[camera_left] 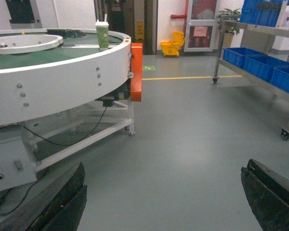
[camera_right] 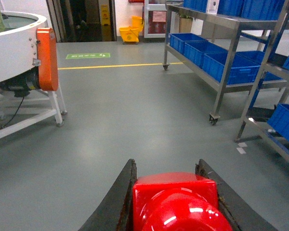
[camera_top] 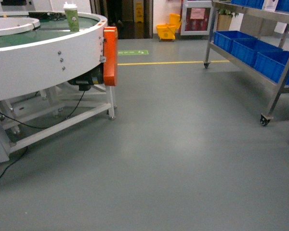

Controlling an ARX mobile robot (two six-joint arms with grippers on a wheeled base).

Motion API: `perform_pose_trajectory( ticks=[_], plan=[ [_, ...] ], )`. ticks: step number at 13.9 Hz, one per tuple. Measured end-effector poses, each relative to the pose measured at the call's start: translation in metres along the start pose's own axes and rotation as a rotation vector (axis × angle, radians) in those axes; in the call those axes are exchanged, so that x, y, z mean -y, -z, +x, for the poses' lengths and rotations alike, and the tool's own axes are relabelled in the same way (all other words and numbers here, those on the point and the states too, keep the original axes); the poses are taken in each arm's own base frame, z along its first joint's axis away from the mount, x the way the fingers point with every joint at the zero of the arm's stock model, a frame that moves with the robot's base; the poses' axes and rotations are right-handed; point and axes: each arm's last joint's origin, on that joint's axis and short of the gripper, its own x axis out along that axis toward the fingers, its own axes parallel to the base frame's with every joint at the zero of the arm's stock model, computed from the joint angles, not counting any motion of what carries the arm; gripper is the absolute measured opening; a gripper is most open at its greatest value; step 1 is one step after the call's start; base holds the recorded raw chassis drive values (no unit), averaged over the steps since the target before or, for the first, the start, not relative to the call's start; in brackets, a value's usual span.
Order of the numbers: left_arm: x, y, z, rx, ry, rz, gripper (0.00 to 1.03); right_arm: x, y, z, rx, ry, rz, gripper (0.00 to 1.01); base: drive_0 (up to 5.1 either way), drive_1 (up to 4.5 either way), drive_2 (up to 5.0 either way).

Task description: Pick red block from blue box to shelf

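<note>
We are looking down our right wrist camera and the red block [camera_right: 176,204] is sitting clamped between the two dark fingers [camera_right: 116,202] of the right gripper [camera_right: 173,202], stud facing the lens, glossy and filling the near bottom of the view. The jaws are pressing in on both sides of it, so that hand is grasping the brick and carrying it above the grey floor [camera_right: 135,110].

Over on the left wrist view, the left gripper [camera_left: 166,199] is hanging with its fingers [camera_left: 62,202] spread wide, one at the near left corner and one at the near right, nothing between them but floor. That hand is released and touching nothing.

To the right and farther off, the shelf [camera_right: 221,82] is standing on casters, shiny steel rails and uprights, with dark blue ribbed crates [camera_right: 231,67] lined up on its lower tier. In the head view we are seeing the same shelf [camera_top: 274,86] at the far right edge, well apart from us.

On the left, the white round conveyor table [camera_top: 48,53] is curving away, an orange guard [camera_top: 110,55] bolted to its side and a green cup [camera_top: 71,17] standing on its top. A yellow line [camera_top: 164,62] is running across the far floor, with a yellow mop bucket [camera_top: 167,30] beyond it. Neither gripper is showing in the head view, and the blue boxes on the shelf are appearing in all of our views.
</note>
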Motion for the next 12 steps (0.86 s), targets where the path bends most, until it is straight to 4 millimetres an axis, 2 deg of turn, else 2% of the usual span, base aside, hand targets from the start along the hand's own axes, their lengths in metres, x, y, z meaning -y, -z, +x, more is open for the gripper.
perform_pose_trajectory(
  ticks=[12],
  plan=[
    [0.0001, -0.0004, 0.0000, 0.004, 0.001, 0.000, 0.98, 0.0000, -0.0001, 0.0000, 0.002, 0.000, 0.001, 0.28, 0.0, 4.37, -4.3]
  ],
)
